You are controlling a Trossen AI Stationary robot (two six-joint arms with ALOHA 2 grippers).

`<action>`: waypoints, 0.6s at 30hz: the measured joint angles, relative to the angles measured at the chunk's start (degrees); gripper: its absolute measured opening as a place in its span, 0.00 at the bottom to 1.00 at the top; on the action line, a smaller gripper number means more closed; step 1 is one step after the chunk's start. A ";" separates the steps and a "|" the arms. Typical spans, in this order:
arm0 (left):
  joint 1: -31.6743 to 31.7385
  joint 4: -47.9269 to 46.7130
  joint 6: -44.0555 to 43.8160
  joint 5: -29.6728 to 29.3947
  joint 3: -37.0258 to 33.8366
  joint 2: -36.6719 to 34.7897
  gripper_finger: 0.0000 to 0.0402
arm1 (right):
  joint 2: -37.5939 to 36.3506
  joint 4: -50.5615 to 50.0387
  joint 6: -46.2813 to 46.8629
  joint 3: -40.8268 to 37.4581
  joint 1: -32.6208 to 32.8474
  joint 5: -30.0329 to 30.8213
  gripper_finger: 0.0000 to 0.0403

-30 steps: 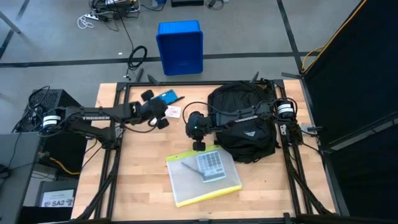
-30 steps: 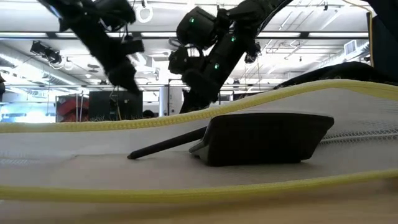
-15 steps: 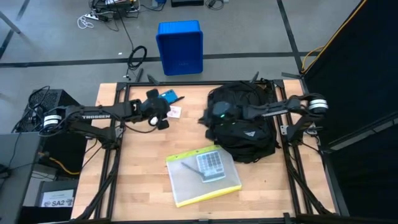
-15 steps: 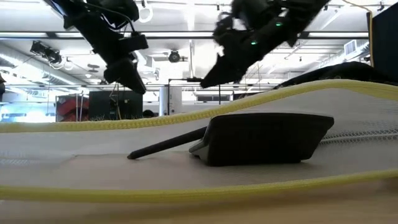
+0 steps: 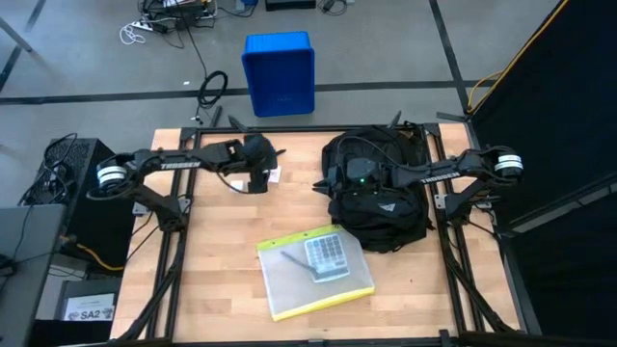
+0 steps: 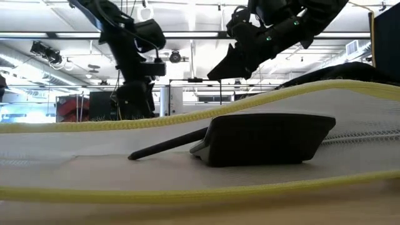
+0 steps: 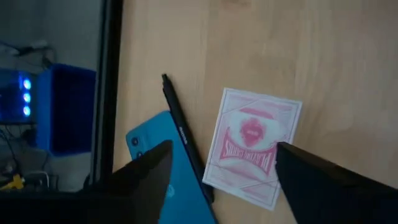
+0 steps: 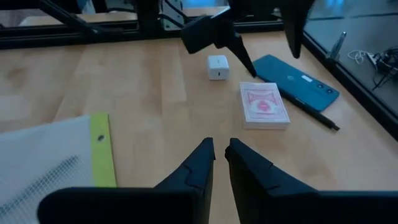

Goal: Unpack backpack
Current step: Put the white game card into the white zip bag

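The black backpack [image 5: 378, 188] lies on the table's far right part. My right gripper [image 5: 328, 181] hovers shut at its left side, nothing between its fingers [image 8: 219, 144]. My left gripper [image 5: 260, 173] stands open above a red-and-white card deck [image 7: 252, 146], one finger on either side of it and clear of it. Beside the deck, flat on the wood, lie a blue phone [image 7: 171, 171] and a black pen [image 7: 180, 134]. A small white cube [image 8: 218, 66] sits near them.
A clear mesh pouch with yellow edging [image 5: 313, 272] lies at the table's near middle, holding a calculator [image 5: 326, 253] and a pen. A blue bin [image 5: 279, 72] stands on the floor beyond the far edge. Bare wood [image 5: 212, 260] shows at the near left.
My right gripper has risen from the pouch's far edge and gone toward the table's right, to the backpack's left side. My left gripper has gone toward the table's right and a little down, turning, and now stands over the card deck.
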 joint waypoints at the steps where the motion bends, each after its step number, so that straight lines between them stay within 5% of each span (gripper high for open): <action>1: 0.21 -0.98 0.75 0.02 1.06 0.96 0.69 | 0.00 0.02 0.00 0.00 0.10 0.02 0.07; 11: 5.58 -10.55 2.74 15.89 8.95 6.98 0.81 | 0.04 -0.65 0.00 0.00 0.34 -0.36 0.06; 18: 9.37 -13.99 4.05 17.14 9.17 10.05 0.80 | 0.07 -0.81 -0.02 0.00 0.34 -0.38 0.08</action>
